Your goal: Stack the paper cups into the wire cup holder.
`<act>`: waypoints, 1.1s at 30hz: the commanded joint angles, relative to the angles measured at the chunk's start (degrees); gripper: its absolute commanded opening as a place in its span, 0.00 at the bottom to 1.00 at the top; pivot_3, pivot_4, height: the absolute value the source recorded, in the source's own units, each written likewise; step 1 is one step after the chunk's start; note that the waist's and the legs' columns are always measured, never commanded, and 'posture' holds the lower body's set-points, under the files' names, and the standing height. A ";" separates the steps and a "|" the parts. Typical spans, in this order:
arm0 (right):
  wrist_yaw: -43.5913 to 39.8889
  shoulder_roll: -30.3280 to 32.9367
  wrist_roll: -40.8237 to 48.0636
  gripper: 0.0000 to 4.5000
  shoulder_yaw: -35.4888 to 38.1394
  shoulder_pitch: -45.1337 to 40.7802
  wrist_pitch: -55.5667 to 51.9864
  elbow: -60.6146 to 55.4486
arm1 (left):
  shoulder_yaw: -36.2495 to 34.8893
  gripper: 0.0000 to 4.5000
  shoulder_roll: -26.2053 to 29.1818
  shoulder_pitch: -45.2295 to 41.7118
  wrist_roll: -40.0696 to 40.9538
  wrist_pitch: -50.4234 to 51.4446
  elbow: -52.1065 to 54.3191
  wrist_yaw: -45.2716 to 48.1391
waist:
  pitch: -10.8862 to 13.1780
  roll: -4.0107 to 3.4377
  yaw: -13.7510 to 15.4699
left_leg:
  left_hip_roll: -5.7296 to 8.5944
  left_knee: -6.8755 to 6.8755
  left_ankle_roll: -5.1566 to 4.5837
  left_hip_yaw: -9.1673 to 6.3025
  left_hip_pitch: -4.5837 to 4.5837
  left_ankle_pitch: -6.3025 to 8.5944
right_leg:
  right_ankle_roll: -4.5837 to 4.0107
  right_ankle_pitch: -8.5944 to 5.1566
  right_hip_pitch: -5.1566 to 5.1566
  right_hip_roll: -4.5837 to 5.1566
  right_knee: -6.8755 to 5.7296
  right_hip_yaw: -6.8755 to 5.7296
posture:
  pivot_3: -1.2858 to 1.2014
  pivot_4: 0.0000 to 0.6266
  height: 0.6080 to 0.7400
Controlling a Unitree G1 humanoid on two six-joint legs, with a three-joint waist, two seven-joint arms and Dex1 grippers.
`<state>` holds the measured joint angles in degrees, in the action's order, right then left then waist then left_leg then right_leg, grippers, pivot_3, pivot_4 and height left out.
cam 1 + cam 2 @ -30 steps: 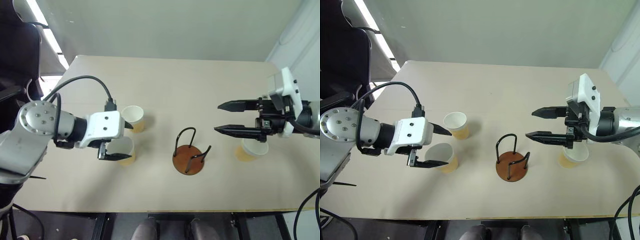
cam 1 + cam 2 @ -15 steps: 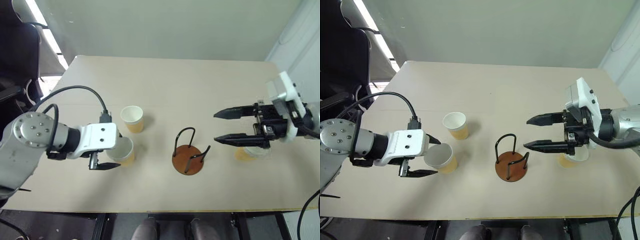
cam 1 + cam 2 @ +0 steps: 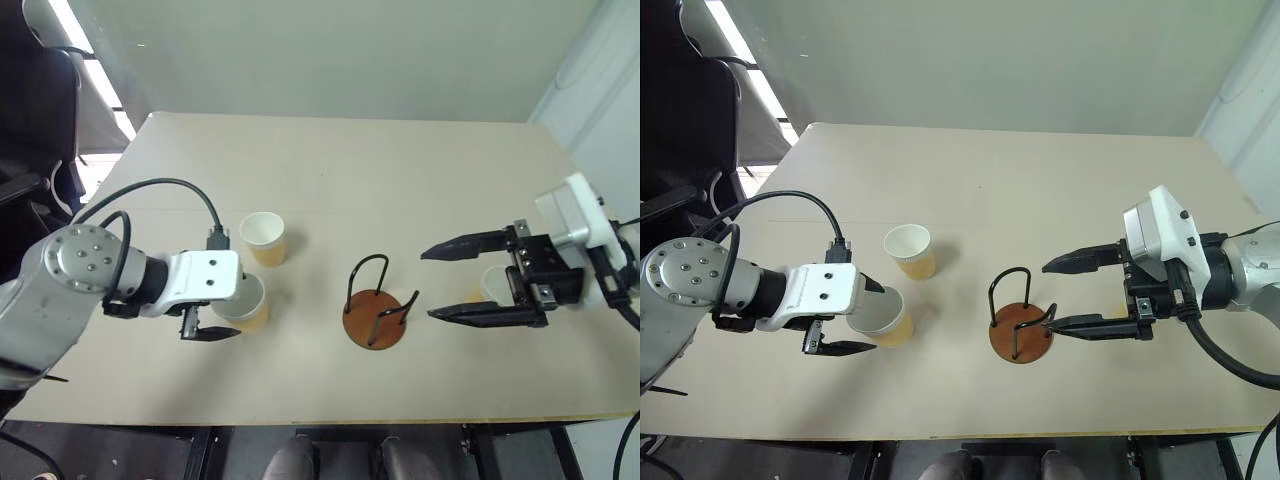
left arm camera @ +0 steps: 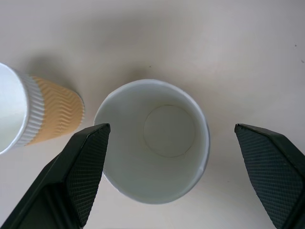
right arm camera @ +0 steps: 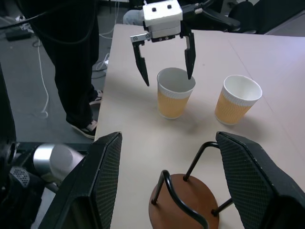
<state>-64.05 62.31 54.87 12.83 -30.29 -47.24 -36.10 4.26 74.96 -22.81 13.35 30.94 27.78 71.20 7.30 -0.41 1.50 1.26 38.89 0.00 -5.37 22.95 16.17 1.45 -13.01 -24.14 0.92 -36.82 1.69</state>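
Left wrist view: my left tool (image 4: 169,186) stands wide open astride a small tapered paper cup, yellow-tan outside and white inside (image 4: 155,143), one finger (image 4: 78,174) at its rim, the other (image 4: 274,174) off its far side; nothing is gripped.
Step in hand: I judge this the approach to the first grasp; no cup sits in the holder yet.
Cup holder: the round reddish-brown disc with black bent wire loops (image 3: 375,312) stands empty mid-tabletop (image 3: 400,170), well apart from this cup.
Other cups: a second ribbed yellow-tan paper cup (image 3: 264,237) stands just beyond the first; a third (image 3: 492,285) is by my right tool.
Right tool: my right tool (image 3: 452,283) hangs partly open near the holder, holding nothing.
Next move: close the left fingers on the cup wall gently enough not to crush it, then lift it clear of its neighbour.
Hard to make out: the third cup is mostly hidden behind my right tool; the first cup's rim is partly covered by my left tool in the eye views.
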 commanded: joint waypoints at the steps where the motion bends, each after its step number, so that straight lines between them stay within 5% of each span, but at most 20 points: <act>1: -0.39 1.08 -0.41 0.71 0.31 -2.73 1.52 1.32 | -0.36 1.00 0.05 -0.92 -0.66 -1.22 0.11 0.78 | 0.00 0.00 -0.06 | 0.00 0.00 0.00 0.00 0.00 0.00 | 0.00 0.00 -0.01 0.00 -0.02 0.00 | 0.52 0.24 1.00; 12: 0.71 0.21 -1.31 0.71 -2.79 -4.94 1.45 3.21 | 0.94 1.00 -0.29 2.42 -2.50 -3.49 -1.36 1.30 | 0.00 0.00 -0.05 | 0.00 0.02 0.00 0.00 0.00 0.00 | -0.01 -0.01 -0.03 0.00 -0.05 -0.01 | 0.52 0.24 1.00; 16: 1.55 -0.21 -1.31 0.72 -2.80 -4.44 1.36 2.72 | 2.74 0.80 -1.27 3.23 -5.17 -6.58 -3.88 1.15 | 0.00 0.00 -0.04 | 0.00 0.03 0.00 0.00 0.01 0.00 | -0.01 -0.01 -0.02 0.00 -0.06 -0.01 | 0.52 0.24 1.00; 25: 1.60 0.28 -2.98 0.72 -2.19 -2.61 2.55 2.76 | 4.18 0.04 -5.30 0.64 -6.58 -8.66 -7.37 2.02 | -0.01 0.01 0.00 | 0.00 0.05 0.00 -0.01 0.02 0.00 | -0.03 -0.02 -0.03 0.00 -0.08 -0.01 | 0.52 0.24 1.00; 33: -3.19 3.17 -7.77 0.72 -1.00 2.15 6.41 6.13 | 3.22 0.01 -9.69 -8.26 0.44 -3.88 -5.93 5.42 | -0.02 0.03 0.20 | 0.00 0.09 0.00 0.00 0.06 0.01 | -0.02 -0.01 -0.03 0.00 -0.10 -0.02 | 0.52 0.24 1.00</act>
<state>-66.24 64.40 47.96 9.94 -28.08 -42.45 -29.82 9.16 65.37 -29.62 12.22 26.28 20.26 75.96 7.28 -0.38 1.71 1.26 38.99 0.00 -5.37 23.01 16.18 1.43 -13.02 -24.17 0.92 -36.92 1.68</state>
